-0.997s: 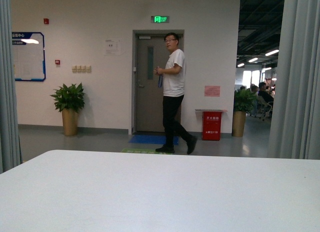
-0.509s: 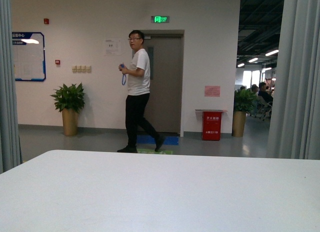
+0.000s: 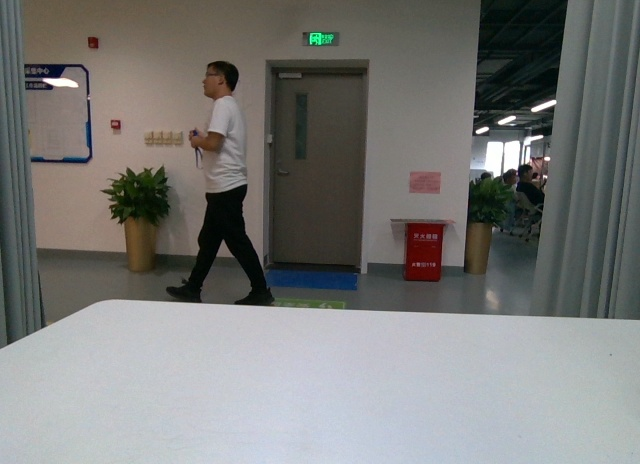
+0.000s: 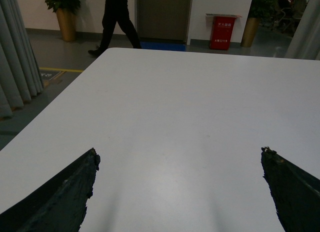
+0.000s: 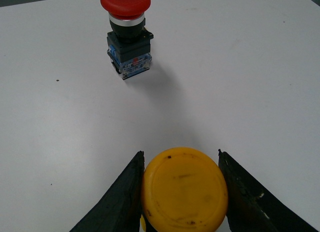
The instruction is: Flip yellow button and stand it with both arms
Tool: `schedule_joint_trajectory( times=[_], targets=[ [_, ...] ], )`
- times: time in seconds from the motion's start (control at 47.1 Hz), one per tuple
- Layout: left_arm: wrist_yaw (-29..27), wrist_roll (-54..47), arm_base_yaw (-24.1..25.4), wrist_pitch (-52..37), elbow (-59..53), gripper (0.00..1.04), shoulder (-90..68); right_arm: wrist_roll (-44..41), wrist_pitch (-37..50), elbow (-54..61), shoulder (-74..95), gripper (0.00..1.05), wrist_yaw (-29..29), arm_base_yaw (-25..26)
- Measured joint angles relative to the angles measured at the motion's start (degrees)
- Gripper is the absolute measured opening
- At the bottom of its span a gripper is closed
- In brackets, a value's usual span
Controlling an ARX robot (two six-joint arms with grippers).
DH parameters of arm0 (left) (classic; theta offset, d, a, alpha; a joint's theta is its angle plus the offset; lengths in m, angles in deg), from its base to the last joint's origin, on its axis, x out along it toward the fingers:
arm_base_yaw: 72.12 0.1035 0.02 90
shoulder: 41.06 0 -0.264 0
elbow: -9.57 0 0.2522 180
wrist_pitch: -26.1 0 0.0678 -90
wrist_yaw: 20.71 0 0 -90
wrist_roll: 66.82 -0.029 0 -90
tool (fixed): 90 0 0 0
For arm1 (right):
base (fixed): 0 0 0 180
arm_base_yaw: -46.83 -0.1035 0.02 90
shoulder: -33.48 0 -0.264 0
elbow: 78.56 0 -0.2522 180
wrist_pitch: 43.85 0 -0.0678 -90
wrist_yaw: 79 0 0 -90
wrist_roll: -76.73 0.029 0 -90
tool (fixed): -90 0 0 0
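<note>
In the right wrist view my right gripper is shut on the yellow button. Its round yellow cap faces the camera, pressed between the two black fingers; its body is hidden behind the cap. In the left wrist view my left gripper is open and empty, its black fingertips wide apart above the white table. Neither arm nor the button shows in the front view.
A red push-button with a black-and-blue block stands upright on the table beyond the yellow one. The white table fills the front view's lower half. A man walks past a door in the room behind.
The man in the background has walked from the door to the left. The table in the front view looks the same.
</note>
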Motion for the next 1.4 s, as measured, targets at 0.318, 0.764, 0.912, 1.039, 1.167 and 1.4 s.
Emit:
schedule_joint_trajectory(
  times=[0.318, 0.764, 0.912, 1.039, 1.167, 1.4],
  targets=[
    [0.0, 0.0, 0.0, 0.0, 0.0, 0.98, 0.0, 0.13, 0.17, -0.09, 0.11, 0.37, 0.39, 0.11],
    [0.0, 0.0, 0.0, 0.0, 0.0, 0.98, 0.0, 0.09, 0.22, -0.68, 0.59, 0.48, 0.83, 0.39],
    [0.0, 0.0, 0.0, 0.0, 0.0, 0.98, 0.0, 0.09, -0.11, -0.7, 0.83, 0.68, 1.29, 0.57],
    [0.0, 0.0, 0.0, 0.0, 0.0, 0.98, 0.0, 0.09, -0.28, -0.7, 0.94, 0.91, 1.57, 0.74],
    [0.0, 0.0, 0.0, 0.0, 0.0, 0.98, 0.0, 0.28, -0.31, -0.7, 0.94, 0.97, 1.75, 0.79],
    [0.0, 0.0, 0.0, 0.0, 0.0, 0.98, 0.0, 0.42, -1.99, -0.57, 0.24, 0.97, 1.22, 0.79]
  ],
)
